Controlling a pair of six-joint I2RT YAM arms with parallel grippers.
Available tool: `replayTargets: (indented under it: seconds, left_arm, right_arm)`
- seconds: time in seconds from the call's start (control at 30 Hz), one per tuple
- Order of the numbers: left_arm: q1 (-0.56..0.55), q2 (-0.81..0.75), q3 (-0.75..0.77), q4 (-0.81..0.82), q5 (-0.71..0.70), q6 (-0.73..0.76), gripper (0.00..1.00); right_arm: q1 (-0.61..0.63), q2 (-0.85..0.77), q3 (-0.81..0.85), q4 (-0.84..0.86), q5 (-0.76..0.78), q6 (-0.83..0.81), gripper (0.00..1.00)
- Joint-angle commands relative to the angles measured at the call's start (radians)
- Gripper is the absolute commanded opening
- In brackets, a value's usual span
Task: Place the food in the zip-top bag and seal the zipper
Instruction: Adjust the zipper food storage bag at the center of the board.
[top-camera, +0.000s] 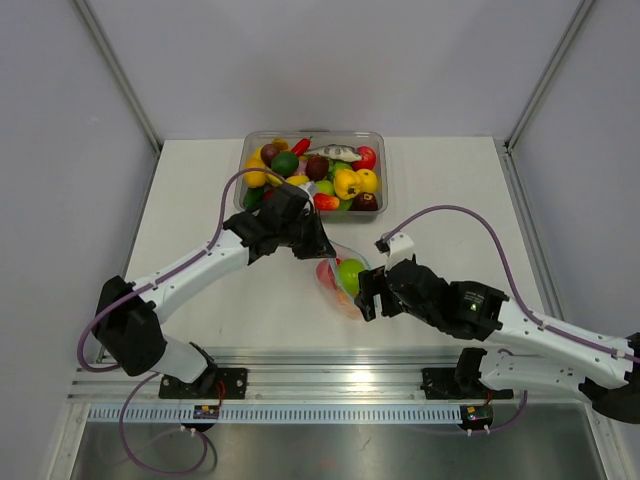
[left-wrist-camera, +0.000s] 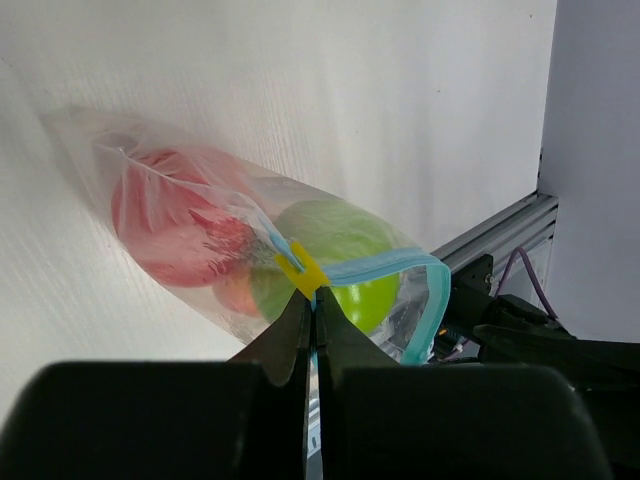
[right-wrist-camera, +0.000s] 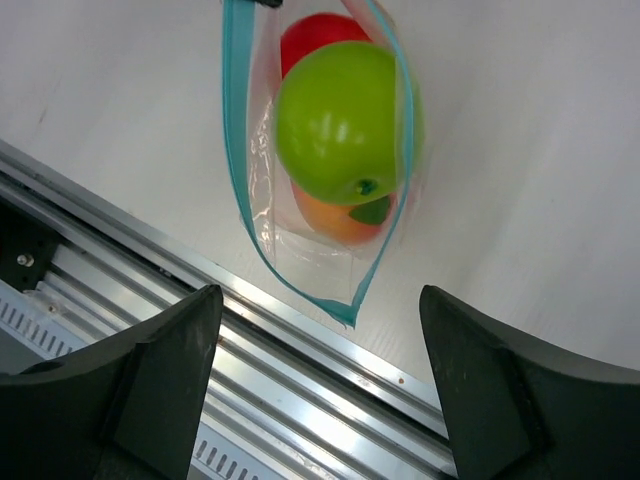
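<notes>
Sealing looks like the step in hand, since the food is already inside. On the left, the left pincer (left-wrist-camera: 311, 312) is pinched together on the zipper (left-wrist-camera: 425, 290) at its small yellow tab (left-wrist-camera: 299, 267), gripping one end of the mouth.

In the middle, the zip-top bag (top-camera: 338, 282) lies on the table (top-camera: 190, 210) between the two arms, near the front rail. It holds a red fruit (right-wrist-camera: 318, 38), a green apple (right-wrist-camera: 338, 118) and an orange piece (right-wrist-camera: 338, 222) beneath the apple. The teal strip's two sides are parted around the apple, so the mouth looks unsealed.

On the right, the right pincer (right-wrist-camera: 318, 297) hangs with its fingers wide apart, close to the bag's far corner and touching nothing.

To do this well, the right one should clamp that corner firmly. Both should then pull the strip taut and flat before the left draws along it. The apple bulges at the mouth and may need nudging deeper first.
</notes>
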Motion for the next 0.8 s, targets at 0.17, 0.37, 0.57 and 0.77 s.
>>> replayTargets:
  seconds: [0.17,0.37,0.57,0.77]
  left_arm:
    - [0.044,-0.017,-0.002,0.046,0.029,-0.006,0.00]
    - [0.051,-0.017,-0.005,0.051,0.036,-0.006,0.00]
    - [0.051,-0.021,-0.014,0.055,0.040,-0.007,0.00]
    - [0.051,-0.024,-0.029,0.069,0.051,-0.016,0.00]
  right_arm:
    - [0.042,0.053,-0.048,0.056,0.058,-0.022,0.87]
    - [0.053,0.090,-0.076,0.137,0.061,-0.046,0.82]
    - [0.053,0.105,-0.097,0.231,0.155,-0.077,0.68]
    - [0.053,0.107,-0.105,0.288,0.147,-0.089,0.34]
